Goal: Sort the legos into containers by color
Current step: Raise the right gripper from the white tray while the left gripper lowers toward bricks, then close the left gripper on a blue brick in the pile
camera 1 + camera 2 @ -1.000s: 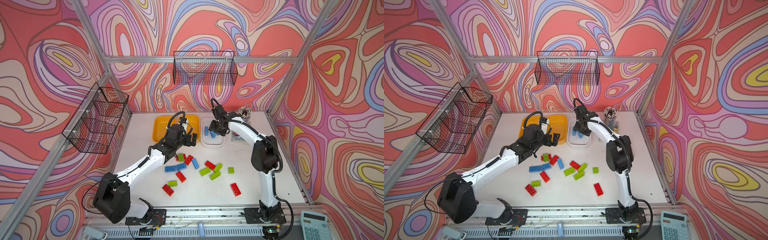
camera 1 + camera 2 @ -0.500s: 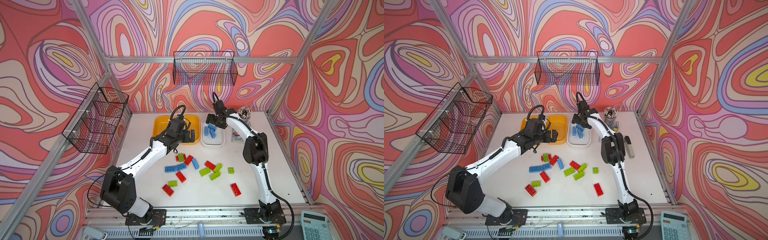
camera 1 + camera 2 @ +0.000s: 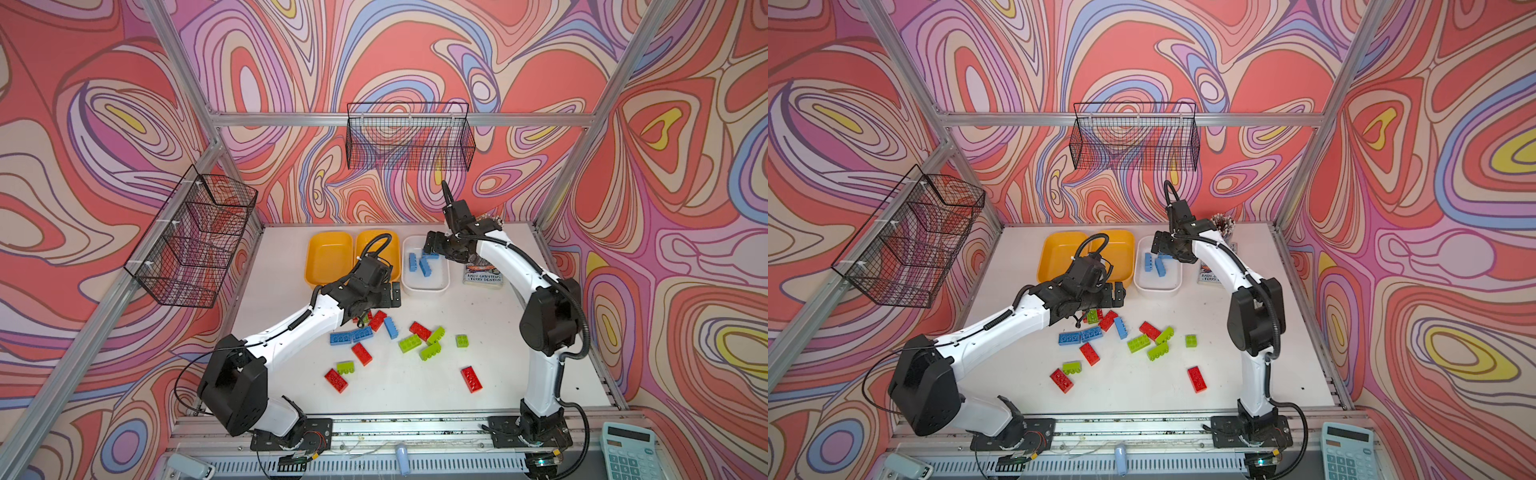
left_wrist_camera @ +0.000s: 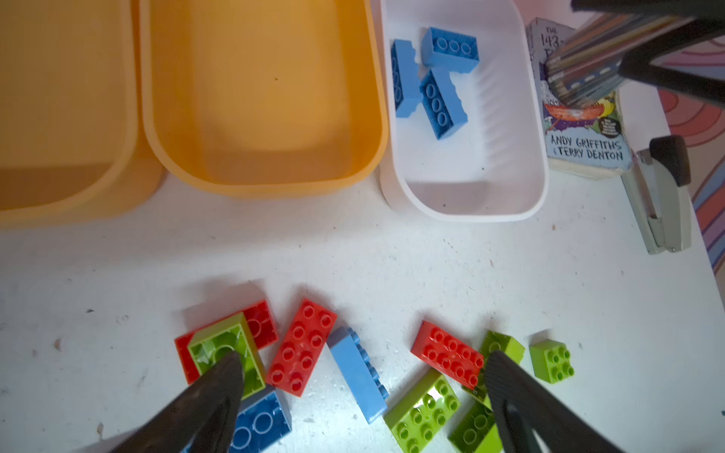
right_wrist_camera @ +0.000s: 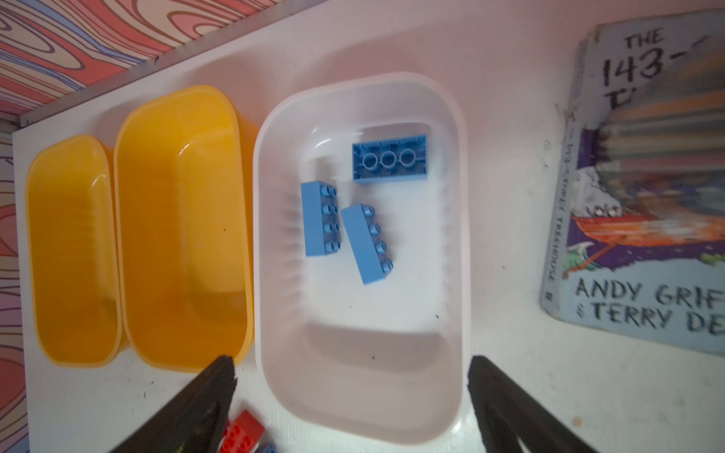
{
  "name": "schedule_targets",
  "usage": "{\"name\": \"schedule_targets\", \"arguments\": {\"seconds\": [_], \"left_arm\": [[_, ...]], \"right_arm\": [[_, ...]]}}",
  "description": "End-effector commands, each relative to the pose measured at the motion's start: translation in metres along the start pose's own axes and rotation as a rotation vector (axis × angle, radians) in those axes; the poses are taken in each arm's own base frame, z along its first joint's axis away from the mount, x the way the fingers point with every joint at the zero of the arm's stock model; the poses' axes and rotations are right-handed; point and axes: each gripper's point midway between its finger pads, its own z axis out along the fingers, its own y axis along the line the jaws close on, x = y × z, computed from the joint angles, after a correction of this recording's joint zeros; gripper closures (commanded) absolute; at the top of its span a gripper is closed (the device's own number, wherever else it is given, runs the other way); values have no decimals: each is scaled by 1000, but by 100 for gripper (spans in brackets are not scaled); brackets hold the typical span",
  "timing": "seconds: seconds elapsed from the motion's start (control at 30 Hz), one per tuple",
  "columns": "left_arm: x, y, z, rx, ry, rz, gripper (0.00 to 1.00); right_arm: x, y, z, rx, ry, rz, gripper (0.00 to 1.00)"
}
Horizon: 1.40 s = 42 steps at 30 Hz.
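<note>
White table (image 3: pixel 415 392): right gripper (image 5: pixel 351 361) gapes empty over the far white tub (image 5: pixel 261 255); left gripper (image 4: pixel 363 359), also wide, may pinch green brick (image 4: pixel 217 340) together with red brick (image 4: pixel 262 323) beneath.

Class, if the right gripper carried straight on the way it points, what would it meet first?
Probably the bare floor of the white tub, short of the three blue bricks; the open right gripper hangs over that end, height unclear.

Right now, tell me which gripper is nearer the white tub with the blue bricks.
Right. The right gripper hangs open above the white tub; the left gripper hangs open over the loose bricks, in front of the yellow-orange tubs, short of it.
</note>
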Motion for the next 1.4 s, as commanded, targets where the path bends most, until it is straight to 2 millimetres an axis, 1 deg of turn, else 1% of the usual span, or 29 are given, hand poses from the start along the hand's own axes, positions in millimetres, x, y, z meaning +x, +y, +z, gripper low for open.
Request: {"name": "schedule_targets", "arguments": {"seconds": [0.0,0.07,0.2,0.37,0.43,0.57,0.63,0.8,0.9,1.13,1.37], "left_arm": [[17,12,1,-96,52,-66,6],[28,15,3,-124,78,-91,7],[50,10,5,-140,118,-116,11],[73,6,13,-155,161,-153,15],[81,8,19,-162,181,-187,16],[92,17,30,-235,216,-251,23],[93,18,35,-263,233,-256,24],[91,8,47,-280,280,-244,27],[96,11,54,-293,314,-263,30],[111,23,73,-282,395,-401,41],[115,24,81,-307,438,-403,47]], "right_arm": [[22,-13,-18,13,17,-13,2],[32,-21,-28,26,14,-13,2],[50,-34,-50,44,5,-13,2],[68,-48,-64,60,3,-15,2],[73,-51,-68,63,0,-15,2],[76,-55,-76,72,-9,-20,2],[75,-57,-79,81,-16,-27,2],[73,-58,-84,89,-32,-31,2],[73,-59,-87,88,-44,-19,2],[76,-63,-95,94,-61,-2,2],[79,-68,-100,104,-74,5,2]]}}
